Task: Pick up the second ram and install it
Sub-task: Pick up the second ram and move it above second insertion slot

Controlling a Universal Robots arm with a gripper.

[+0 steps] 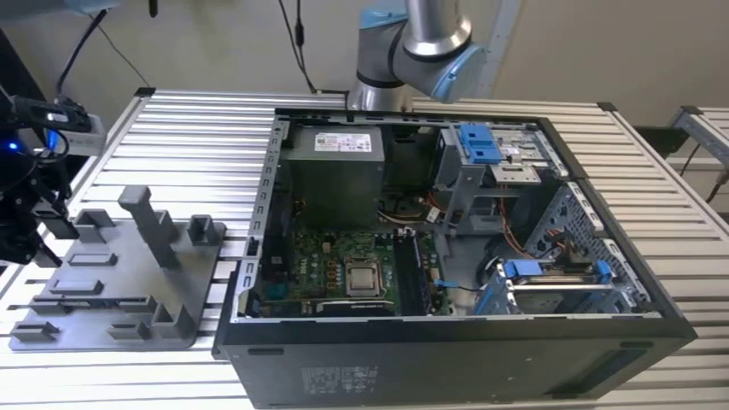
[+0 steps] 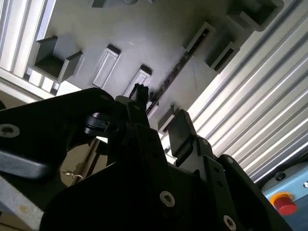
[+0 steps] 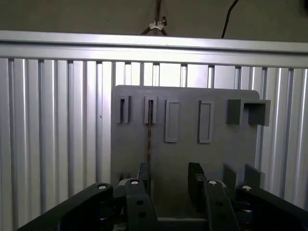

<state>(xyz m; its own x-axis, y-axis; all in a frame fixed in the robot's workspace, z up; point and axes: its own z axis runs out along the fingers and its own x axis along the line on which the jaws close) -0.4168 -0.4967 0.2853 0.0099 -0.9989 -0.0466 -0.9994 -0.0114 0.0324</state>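
your slatted aluminium table [image 1: 188, 137] under even light, plain beige wall [image 1: 205, 43] behind, black cables [image 1: 299, 34] hanging down it, second slatted bench [image 1: 708, 128] at the exterior view's right

Table [image 1: 183, 145]: ribbed metal slats, bright, semi-gloss, alu look.
Tray [image 3: 183, 159]: grey plastic, matt, smooth.
Gripper [image 3: 169, 175]: black, matt; plastic or coated metal, can't tell; shiny screw heads.
Second ram [image 3: 148, 137]: edge-on, thin dark strip, finish unclear.
PC case [image 1: 456, 359]: black sheet metal, satin.
Drive latches [image 1: 479, 141]: blue plastic, glossy.
Arm [image 1: 433, 21]: smooth silver metal tube.
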